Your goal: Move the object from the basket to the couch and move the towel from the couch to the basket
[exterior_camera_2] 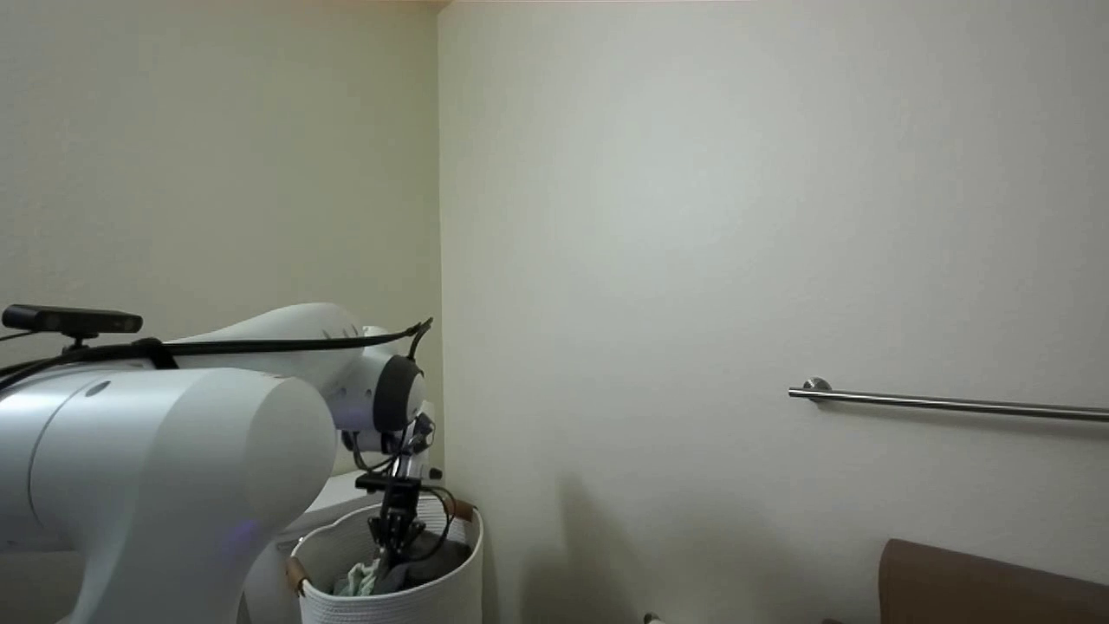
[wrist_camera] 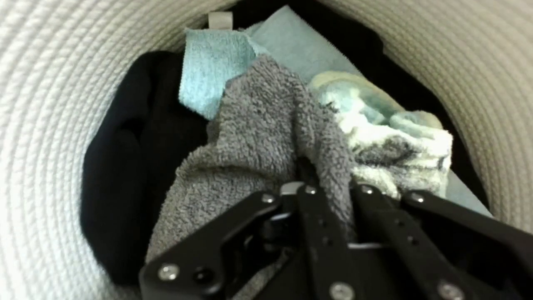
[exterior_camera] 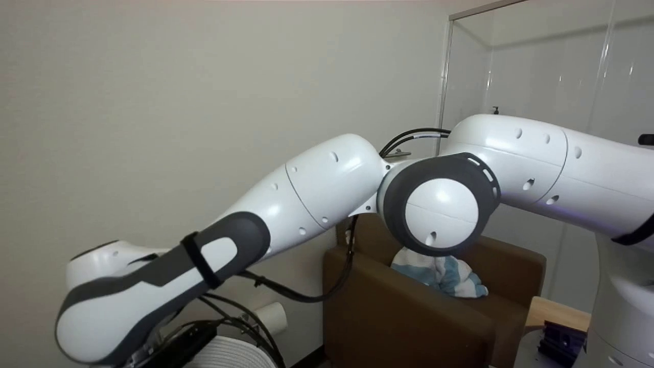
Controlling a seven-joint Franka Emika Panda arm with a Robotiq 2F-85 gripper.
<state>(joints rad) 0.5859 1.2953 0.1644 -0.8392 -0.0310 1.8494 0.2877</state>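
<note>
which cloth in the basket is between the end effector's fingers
The fluffy grey cloth: its fold sits between the fingers; the black cloth and pale blue cloth lie outside them.

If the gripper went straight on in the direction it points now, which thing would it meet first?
The gripper points down into the basket, pinching the grey cloth, so more of that cloth would probably come first; what lies beneath is hidden.
</note>
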